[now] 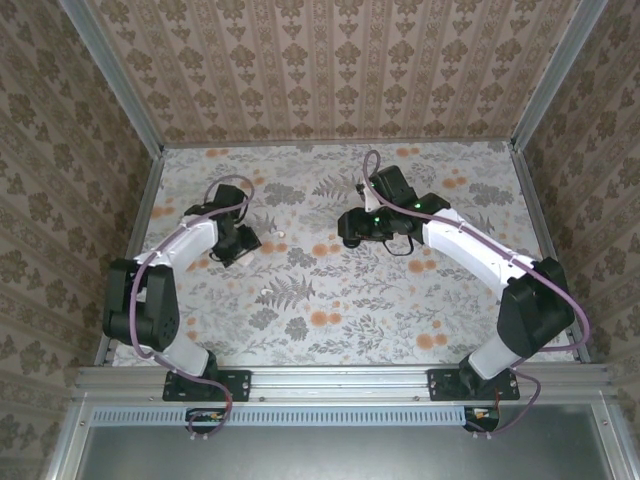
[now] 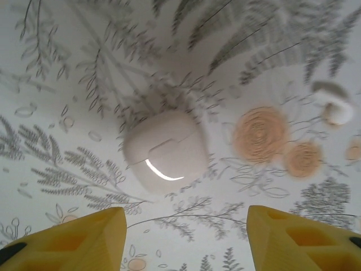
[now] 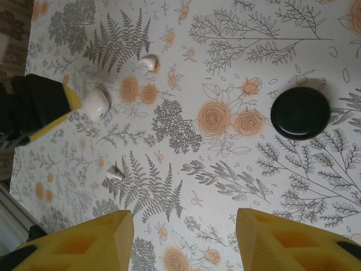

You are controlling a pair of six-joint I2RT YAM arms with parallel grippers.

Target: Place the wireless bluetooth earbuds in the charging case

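The charging case [image 2: 164, 153] is a small white rounded box with its lid shut, lying flat on the floral table cover. My left gripper [image 2: 186, 226] hovers just short of it, open, with nothing between the yellow fingers. The right wrist view shows the same case [image 3: 96, 104] right beside the left gripper's fingertip [image 3: 69, 97]. Two white earbuds lie loose on the cover: one [image 3: 149, 61] beyond the case, the other [image 3: 114, 172] on the near side of it. The right gripper is open and empty, held high over the table [image 1: 350, 228]. From above, the earbuds [image 1: 281, 236] [image 1: 263, 291] lie near the left gripper [image 1: 240, 243].
A round black disc [image 3: 300, 113] lies flat on the cover to the right in the right wrist view. Patterned walls with metal posts [image 1: 140, 215] close in the table on three sides.
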